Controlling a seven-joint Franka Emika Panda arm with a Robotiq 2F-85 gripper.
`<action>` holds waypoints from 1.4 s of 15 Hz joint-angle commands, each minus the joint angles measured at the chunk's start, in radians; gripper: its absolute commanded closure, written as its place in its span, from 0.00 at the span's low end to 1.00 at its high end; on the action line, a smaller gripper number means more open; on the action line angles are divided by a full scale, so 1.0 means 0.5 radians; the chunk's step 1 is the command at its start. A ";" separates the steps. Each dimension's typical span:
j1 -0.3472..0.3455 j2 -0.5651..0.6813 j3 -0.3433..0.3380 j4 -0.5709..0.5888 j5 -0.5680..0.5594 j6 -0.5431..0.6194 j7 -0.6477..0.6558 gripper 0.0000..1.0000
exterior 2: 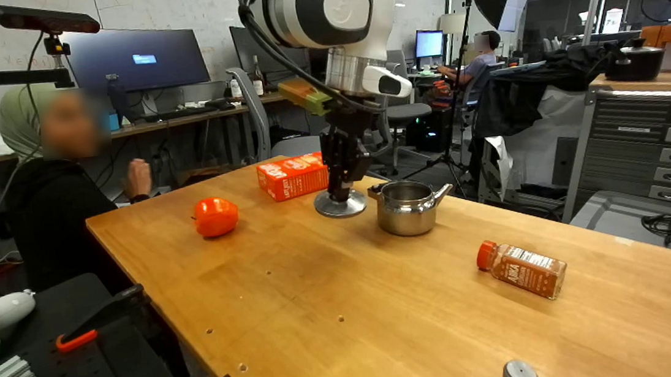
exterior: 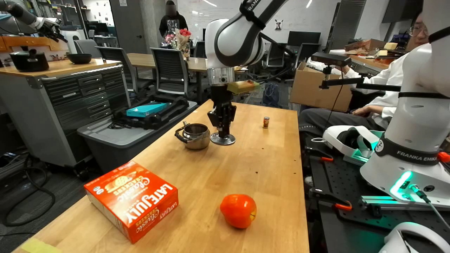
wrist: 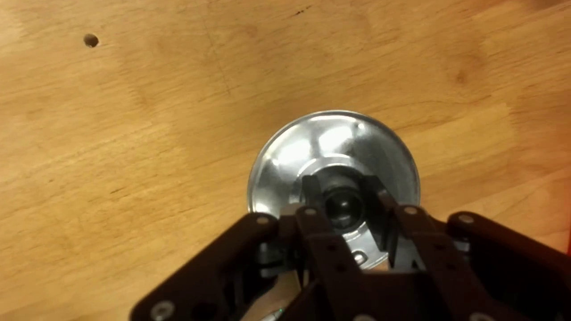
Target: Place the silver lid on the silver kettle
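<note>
The silver lid [exterior: 222,141] is a round metal disc with a black knob. It also shows in an exterior view [exterior 2: 337,209] and in the wrist view [wrist: 334,138]. My gripper [exterior: 224,133] points down with its fingers on both sides of the knob, shut on it, as the wrist view [wrist: 341,180] shows. The lid looks level and held above the table. The silver kettle [exterior: 198,142] stands upright, its top uncovered, with a short spout. It also shows in an exterior view [exterior 2: 407,217], right beside the lid in the picture. I cannot make out the kettle in the wrist view.
An orange-red cracker box [exterior: 132,196] and an orange-red pepper [exterior: 239,211] are on the wooden table [exterior: 211,218]. A spice bottle [exterior 2: 525,269] lies on its side. A small jar [exterior: 266,122] stands upright. A grey bin [exterior: 137,133] is beside the table.
</note>
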 commanded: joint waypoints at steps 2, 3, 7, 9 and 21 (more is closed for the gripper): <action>-0.014 0.038 -0.002 0.206 0.105 -0.160 -0.009 0.88; -0.018 0.049 -0.002 0.243 0.125 -0.175 -0.010 0.88; -0.036 0.106 0.000 0.394 0.208 -0.221 -0.016 0.88; -0.044 0.153 -0.005 0.467 0.230 -0.241 -0.012 0.88; -0.059 0.419 -0.040 0.831 0.197 -0.306 0.104 0.88</action>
